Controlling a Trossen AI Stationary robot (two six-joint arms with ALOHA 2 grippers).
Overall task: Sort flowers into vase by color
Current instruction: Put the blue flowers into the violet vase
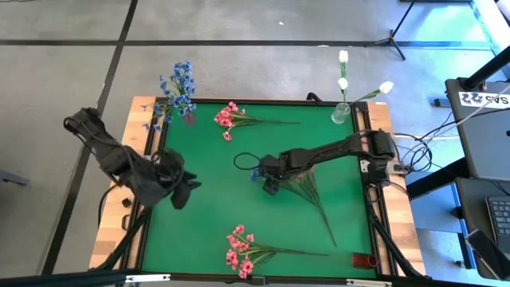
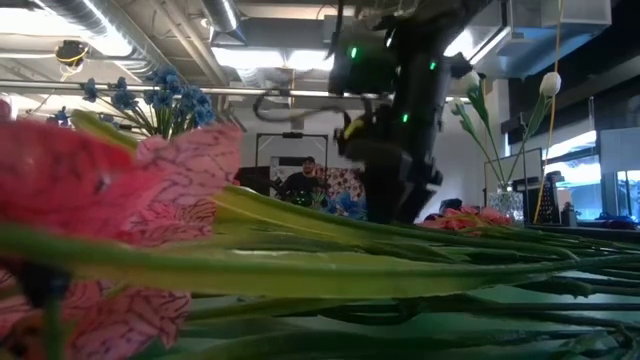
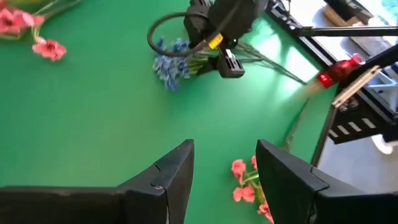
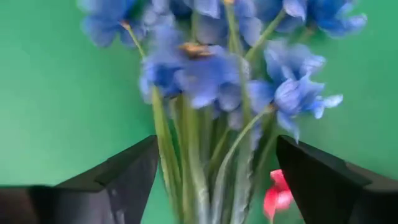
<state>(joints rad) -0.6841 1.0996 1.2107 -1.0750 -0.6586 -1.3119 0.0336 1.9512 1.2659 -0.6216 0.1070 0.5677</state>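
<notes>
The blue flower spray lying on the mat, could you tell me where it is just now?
In the high view the blue spray lies mid-mat, right of centre, its stems between the open right gripper fingers.

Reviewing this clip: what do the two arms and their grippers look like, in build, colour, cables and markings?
Both arms are dark, jointed and glossy. The right gripper carries a yellow tag and a looped black cable. The left gripper has two broad, wedge-shaped black fingers. In the low view, green indicator lights glow on the arm.

Counter (image 1: 207, 199): two sprays lie mid-counter, right pincer (image 1: 267, 179) over the blue one's blooms; third spray (image 1: 235, 119) at far edge, fourth (image 1: 247, 253) near edge. Vases (image 1: 341, 112) at both far corners.
</notes>
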